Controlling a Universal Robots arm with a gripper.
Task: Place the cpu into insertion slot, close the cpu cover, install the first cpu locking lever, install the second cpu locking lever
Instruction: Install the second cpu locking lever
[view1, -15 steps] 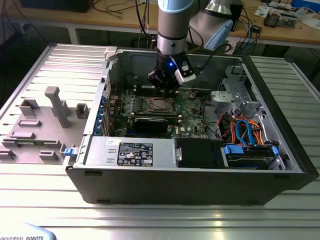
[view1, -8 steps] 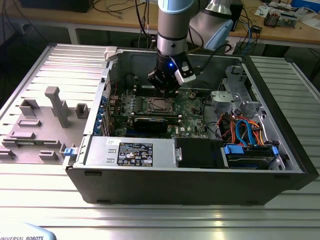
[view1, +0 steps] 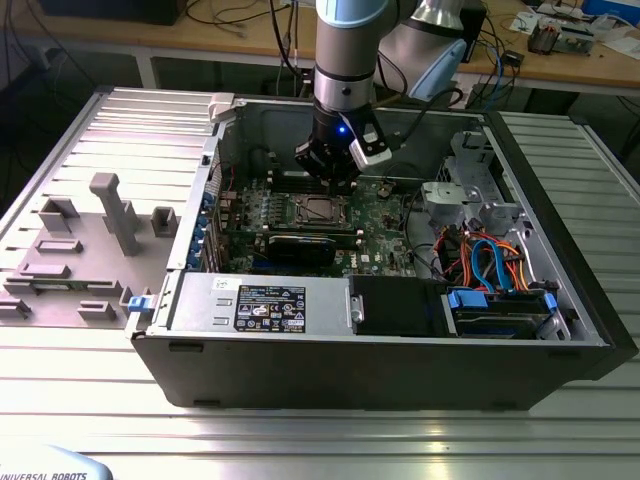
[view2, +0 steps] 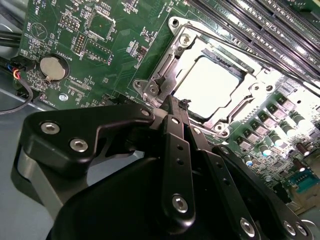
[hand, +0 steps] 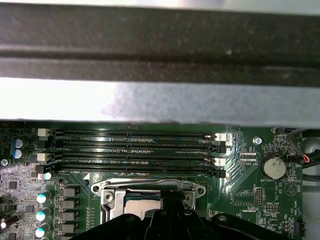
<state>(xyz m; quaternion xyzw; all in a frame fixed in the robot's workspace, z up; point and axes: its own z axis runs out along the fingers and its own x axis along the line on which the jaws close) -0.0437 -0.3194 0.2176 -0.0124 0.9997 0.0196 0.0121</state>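
Note:
The cpu (view2: 212, 85) lies flat in the insertion slot (view1: 318, 208), its pale metal top showing through the window of the cpu cover (view2: 167, 70). The cover is folded down over it. A thin wire lever (view2: 225, 47) runs along one side of the cover, seen also in the first wrist view as the lever (hand: 150, 183) beside the memory slots. My gripper (view2: 179, 104) is shut, its black fingertips together just above the cover's rim at one edge of the socket. In the exterior view the gripper (view1: 330, 178) hangs just behind the socket.
The green motherboard (view2: 115, 50) sits inside an open computer case (view1: 560, 250). Long memory slots (hand: 135, 147) run beside the socket. A black graphics card (view1: 300, 245) lies in front of it, with a coin battery (view2: 53, 67), coloured cables (view1: 490, 255) and a power supply (view1: 260, 300) around.

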